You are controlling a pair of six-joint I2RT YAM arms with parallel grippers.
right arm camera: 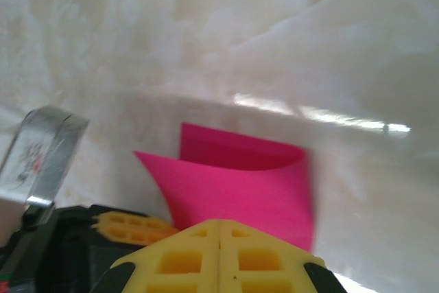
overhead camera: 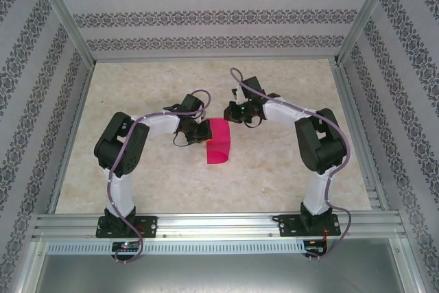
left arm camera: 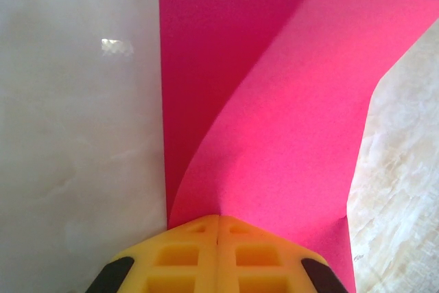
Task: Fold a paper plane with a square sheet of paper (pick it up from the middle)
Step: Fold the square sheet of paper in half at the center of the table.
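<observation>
The square sheet of paper [overhead camera: 220, 143] is magenta-pink and lies mid-table, bent over on itself in a loose curl. In the left wrist view the paper [left arm camera: 274, 101] rises as a curved flap, and its fold runs straight into the tips of my left gripper [left arm camera: 218, 216], which is shut on its edge. From above, the left gripper [overhead camera: 201, 130] sits at the sheet's left side. My right gripper [overhead camera: 241, 116] is shut just beyond the sheet's far right corner. In the right wrist view the right gripper [right arm camera: 219, 221] has the curled paper [right arm camera: 240, 183] just past its tips; a grip there is not visible.
The marble-look table [overhead camera: 288, 169] is bounded by aluminium rails and patterned walls. The other arm's yellow fingers [right arm camera: 127, 228] show at the paper's left corner in the right wrist view. Both arms bend inward toward the table's middle.
</observation>
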